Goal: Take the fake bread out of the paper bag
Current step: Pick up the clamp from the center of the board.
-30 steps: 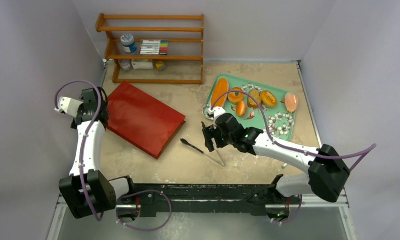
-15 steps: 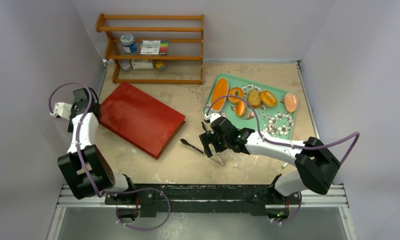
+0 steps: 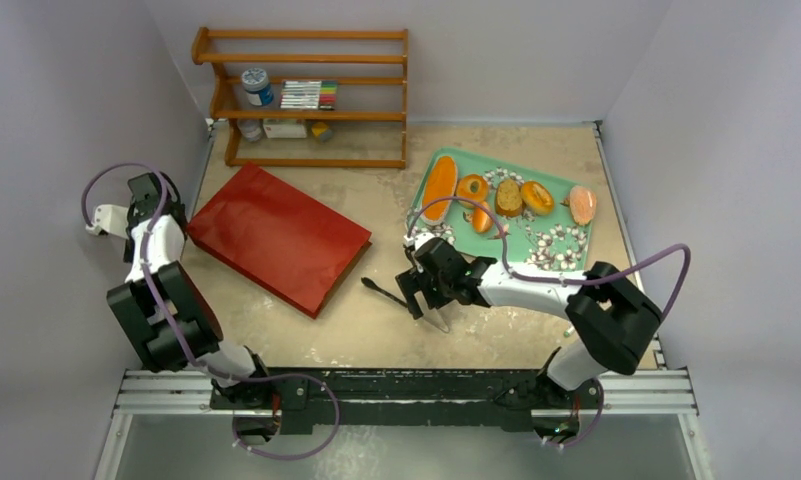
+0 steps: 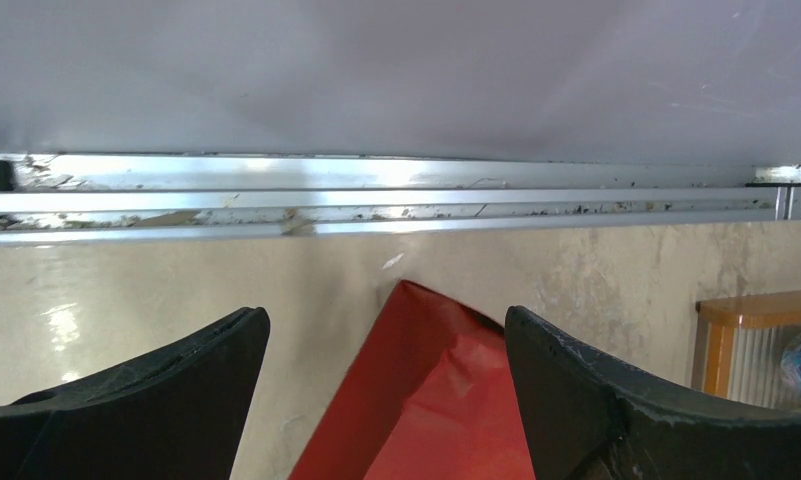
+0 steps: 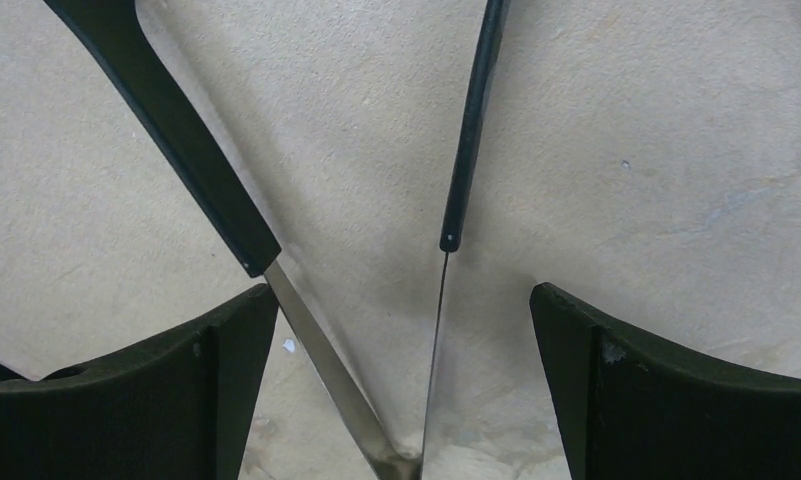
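The red paper bag [image 3: 276, 238] lies flat on the table, left of centre; its inside is hidden. The fake bread sits on the green flowered tray [image 3: 564, 245] at the back right: a long loaf [image 3: 439, 186], round buns [image 3: 472, 187], a tan-faced slice [image 3: 509, 197]. My left gripper [image 3: 152, 205] hangs open at the bag's left corner. In the left wrist view that corner [image 4: 436, 400] shows below the gap of the left gripper [image 4: 386, 330], untouched. My right gripper [image 3: 418, 290] is open over metal tongs [image 5: 446, 150], holding nothing.
A wooden shelf [image 3: 306, 95] with jars and markers stands at the back left. The tongs [image 3: 404, 300] lie on the table between the bag and the tray. A metal rail [image 4: 376, 200] and the wall run close beyond the left gripper.
The left arm has drawn back to the left, off the bag. The right gripper has come toward the near edge, low over the tongs, and its jaws have spread wider.
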Robot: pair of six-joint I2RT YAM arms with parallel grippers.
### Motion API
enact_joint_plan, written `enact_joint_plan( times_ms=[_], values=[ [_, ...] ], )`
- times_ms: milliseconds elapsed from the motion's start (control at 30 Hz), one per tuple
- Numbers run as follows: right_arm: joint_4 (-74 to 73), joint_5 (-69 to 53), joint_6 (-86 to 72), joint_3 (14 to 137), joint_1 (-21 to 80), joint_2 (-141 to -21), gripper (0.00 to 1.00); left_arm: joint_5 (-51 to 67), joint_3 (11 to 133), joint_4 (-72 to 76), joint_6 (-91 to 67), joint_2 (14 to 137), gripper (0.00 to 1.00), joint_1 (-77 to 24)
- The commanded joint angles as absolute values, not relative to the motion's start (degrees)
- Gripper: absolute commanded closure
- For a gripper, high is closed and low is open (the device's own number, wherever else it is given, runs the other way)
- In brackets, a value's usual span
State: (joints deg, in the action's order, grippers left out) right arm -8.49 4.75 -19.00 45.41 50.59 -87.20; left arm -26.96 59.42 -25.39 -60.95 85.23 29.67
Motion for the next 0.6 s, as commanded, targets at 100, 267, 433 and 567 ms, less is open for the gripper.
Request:
enact_joint_plan(
  times_ms=[100, 267, 433, 567],
  values=[
    [-3.9, 4.1, -19.0, 47.2, 51.2, -91.1, 0.06, -26.4, 65.2, -20.2, -60.5, 91.2, 0.11, 30.6],
    [-2.9, 3.6, -19.4, 47.7, 51.3, -93.6, 0.13, -26.1, 67.4, -19.1, -60.7, 95.5, 0.11, 30.7],
    [-2.8, 3.0, -19.4, 47.2, 51.8, -93.3, 0.22, -26.7, 68.6, -18.1, -61.2, 97.7, 0.11, 30.7],
    [-3.2, 3.0, -19.6, 47.3, 53.2, -93.2, 0.28, -27.1, 69.5, -17.5, -61.5, 99.5, 0.11, 31.1]
  ],
)
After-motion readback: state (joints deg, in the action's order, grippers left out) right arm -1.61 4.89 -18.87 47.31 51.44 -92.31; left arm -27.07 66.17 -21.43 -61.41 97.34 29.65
